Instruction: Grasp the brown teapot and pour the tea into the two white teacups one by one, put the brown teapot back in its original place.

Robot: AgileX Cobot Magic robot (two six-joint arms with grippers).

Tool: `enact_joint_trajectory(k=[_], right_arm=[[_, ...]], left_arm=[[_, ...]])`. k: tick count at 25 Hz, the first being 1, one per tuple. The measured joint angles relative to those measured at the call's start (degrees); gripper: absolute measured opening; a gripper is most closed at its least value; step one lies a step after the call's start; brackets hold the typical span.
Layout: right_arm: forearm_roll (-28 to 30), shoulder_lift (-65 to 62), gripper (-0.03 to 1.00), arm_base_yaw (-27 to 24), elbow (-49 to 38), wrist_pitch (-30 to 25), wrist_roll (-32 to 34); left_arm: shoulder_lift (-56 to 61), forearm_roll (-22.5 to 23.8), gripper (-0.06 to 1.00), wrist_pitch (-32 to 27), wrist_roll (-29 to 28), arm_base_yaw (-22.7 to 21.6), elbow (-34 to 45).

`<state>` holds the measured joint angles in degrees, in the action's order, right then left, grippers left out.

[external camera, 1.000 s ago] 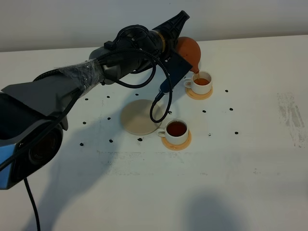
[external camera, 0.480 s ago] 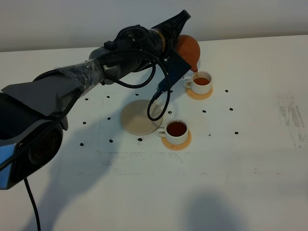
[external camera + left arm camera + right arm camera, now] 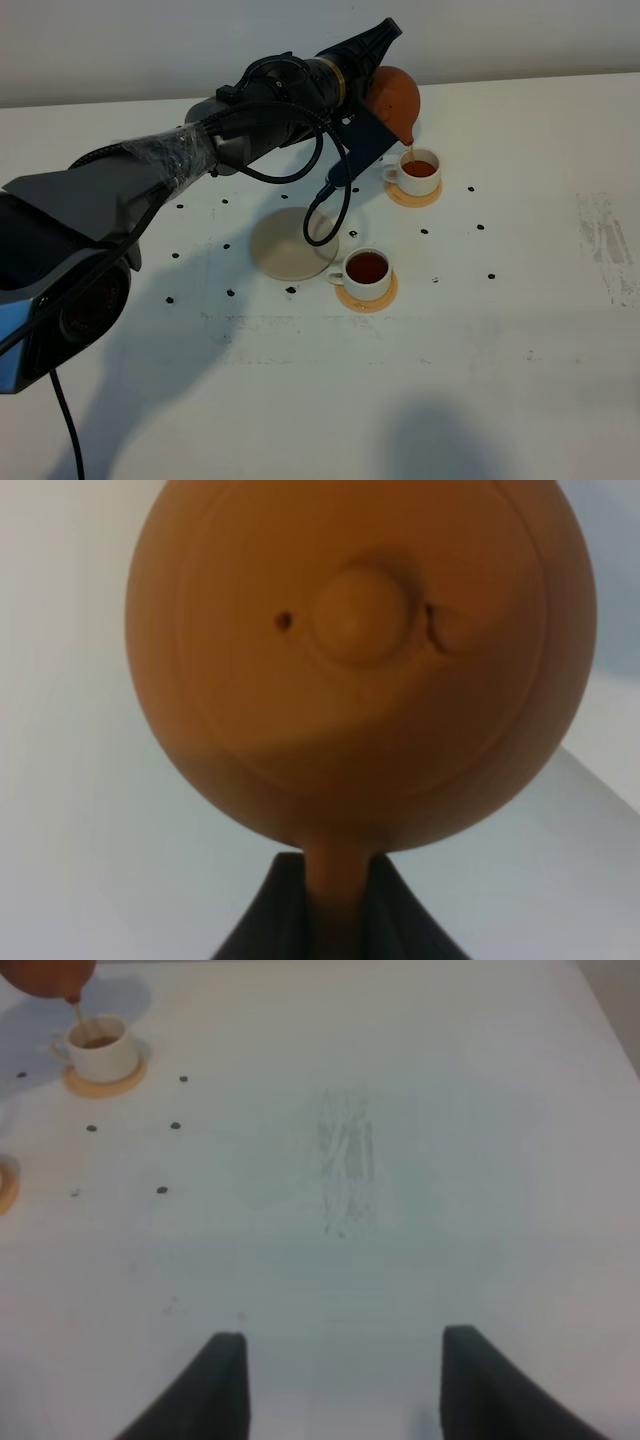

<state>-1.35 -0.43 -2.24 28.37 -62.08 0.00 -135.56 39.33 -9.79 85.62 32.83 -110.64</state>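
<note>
Lifted a touch since a second ago, the brown teapot (image 3: 396,92) now hangs slightly higher above the far teacup (image 3: 420,170), spout tipped down, a thin stream of tea running into it. Fingers (image 3: 255,935) of the left gripper (image 3: 335,920) are clamped on the teapot's loop handle, lid knob facing the wrist camera. That cup sits on its orange-tan coaster (image 3: 415,200) close to the desk's far edge, about midway along. The near teacup (image 3: 368,271), holding tea, stands on its own coaster nearer the desk's middle, the beige disc (image 3: 285,250) just beside it. The right gripper (image 3: 345,1385) hangs with fingers spread, gripping nothing, over the desk (image 3: 400,1110) toward its right edge
</note>
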Motion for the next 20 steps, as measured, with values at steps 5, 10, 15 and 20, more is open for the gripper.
enact_joint_trajectory(k=[5,10,15,20], right_arm=[[0.0,0.0,0.45,0.0,0.0,0.0,0.0],[0.0,0.0,0.45,0.0,0.0,0.0,0.0],[0.0,0.0,0.45,0.0,0.0,0.0,0.0],[0.0,0.0,0.45,0.0,0.0,0.0,0.0]], left_arm=[[0.0,0.0,0.1,0.8,0.7,0.0,0.0],[0.0,0.0,0.1,1.1,2.5,0.0,0.0],[0.0,0.0,0.1,1.2,2.6,0.0,0.0],[0.0,0.0,0.1,1.3,3.3,0.0,0.0]])
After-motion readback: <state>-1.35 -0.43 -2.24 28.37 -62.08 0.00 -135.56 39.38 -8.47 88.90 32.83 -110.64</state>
